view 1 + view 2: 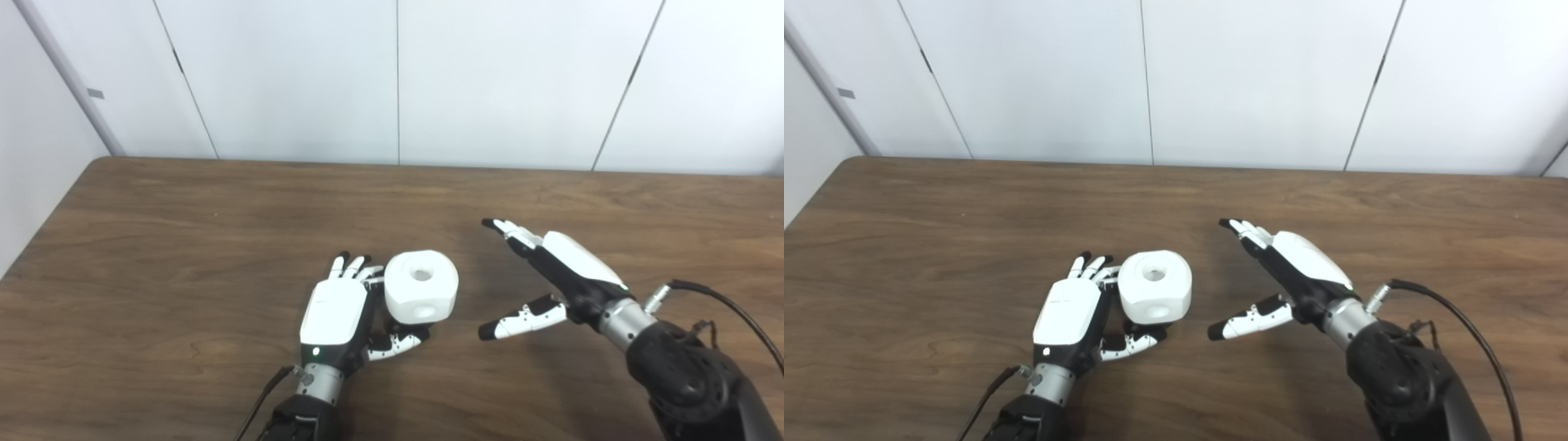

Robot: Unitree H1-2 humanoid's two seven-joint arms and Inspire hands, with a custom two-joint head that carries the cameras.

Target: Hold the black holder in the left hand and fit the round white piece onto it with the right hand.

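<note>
Hidden: the black holder shows only in part, just under the white piece by the left thumb; the rest is covered by the white piece [421,286] and the left robot hand [335,312].
Cut off: both forearms run out of the bottom edge; a black cable [729,306] by the right wrist leaves at the right edge.
Count: 1 white piece, 1 black holder, 2 robot hands, 1 table [245,208].
White piece: rounded block on the black holder, touching the left robot hand's fingers [355,266] and thumb; 1 round hole faces up, 1 dent faces the camera. No clear long axis.
Left robot hand: back up, fingers and thumb loosely curled against the piece; a firm grip cannot be told.
Right robot hand [551,269]: spread wide, holding nothing, apart from the piece on its left.
</note>
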